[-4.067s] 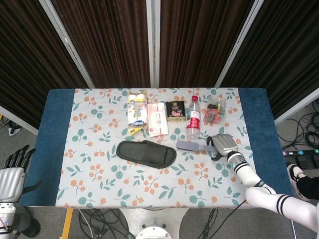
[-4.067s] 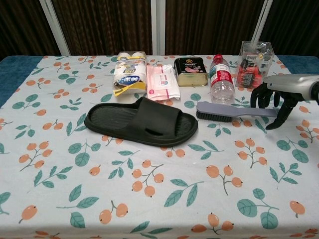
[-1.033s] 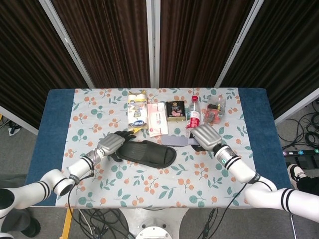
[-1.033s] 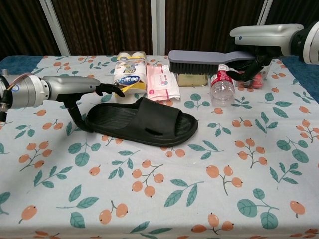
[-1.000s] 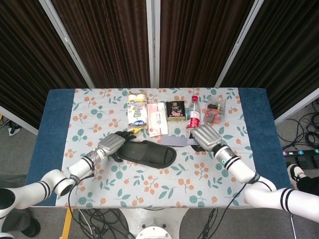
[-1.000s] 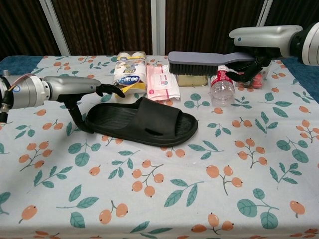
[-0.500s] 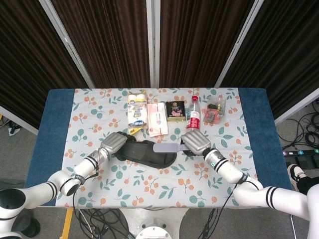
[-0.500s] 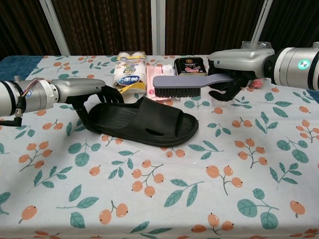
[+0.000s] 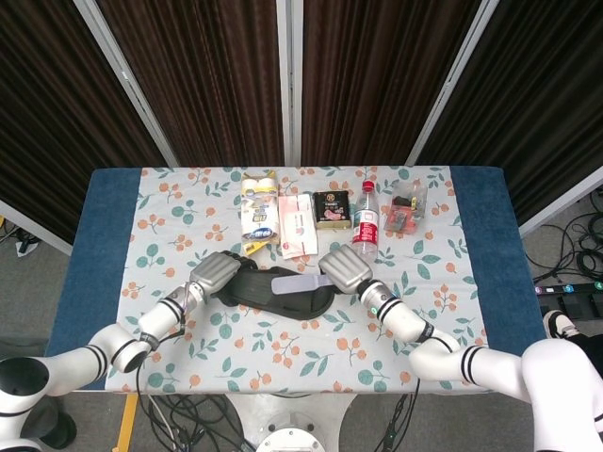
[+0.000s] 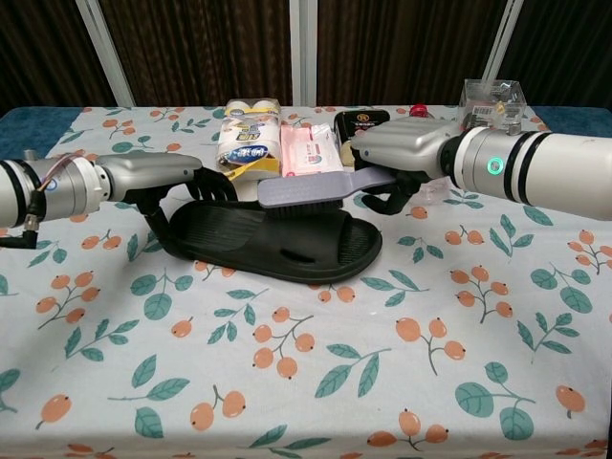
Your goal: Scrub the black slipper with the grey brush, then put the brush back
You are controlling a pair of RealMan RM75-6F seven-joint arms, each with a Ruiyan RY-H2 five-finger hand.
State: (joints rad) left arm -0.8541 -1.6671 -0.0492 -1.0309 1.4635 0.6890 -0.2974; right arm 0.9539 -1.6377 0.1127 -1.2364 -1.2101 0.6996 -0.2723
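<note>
The black slipper point(image 9: 283, 303) point(image 10: 287, 251) lies on the floral cloth at mid-table, toe toward the right. My left hand point(image 9: 219, 271) point(image 10: 177, 186) grips its heel end, fingers curled over the rim and thumb down the side. My right hand point(image 9: 344, 268) point(image 10: 397, 158) holds the handle of the grey brush point(image 9: 294, 282) point(image 10: 311, 189). The brush lies level, bristles down, over the slipper's strap and footbed. Whether the bristles touch the slipper is hidden by the brush back.
Along the back stand a yellow-white pack point(image 9: 257, 212) point(image 10: 247, 134), a pink wipes pack point(image 9: 296, 224) point(image 10: 308, 151), a dark tin point(image 9: 331, 209), a water bottle point(image 9: 365, 224) and a clear box point(image 9: 407, 209) point(image 10: 491, 100). Bare floral cloth point(image 9: 283, 358) lies in front of the slipper.
My right hand has carried the brush leftward and up, from the cloth to over the slipper. My left hand has closed on the slipper's heel and stayed there.
</note>
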